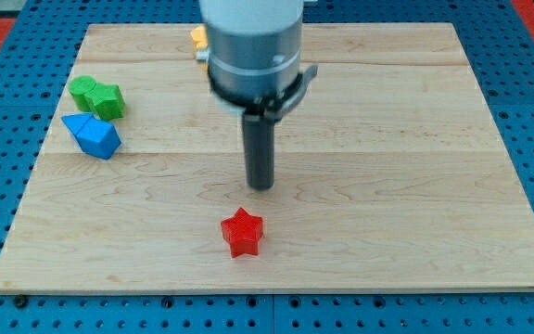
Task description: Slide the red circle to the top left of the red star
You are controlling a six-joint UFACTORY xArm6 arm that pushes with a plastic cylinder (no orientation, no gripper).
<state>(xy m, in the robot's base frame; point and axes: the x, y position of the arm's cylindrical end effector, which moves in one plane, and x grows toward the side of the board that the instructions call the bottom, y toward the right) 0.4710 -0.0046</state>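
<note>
The red star (242,232) lies on the wooden board (415,186) near the view's bottom, a little left of centre. My tip (261,186) stands just above and slightly right of the red star, apart from it by a small gap. No red circle shows in this view; the arm's body may hide it.
A green block (97,96) and a blue block (92,135) sit close together at the view's left. A yellow block (198,39) peeks out at the top, partly hidden behind the arm. Blue pegboard surrounds the board.
</note>
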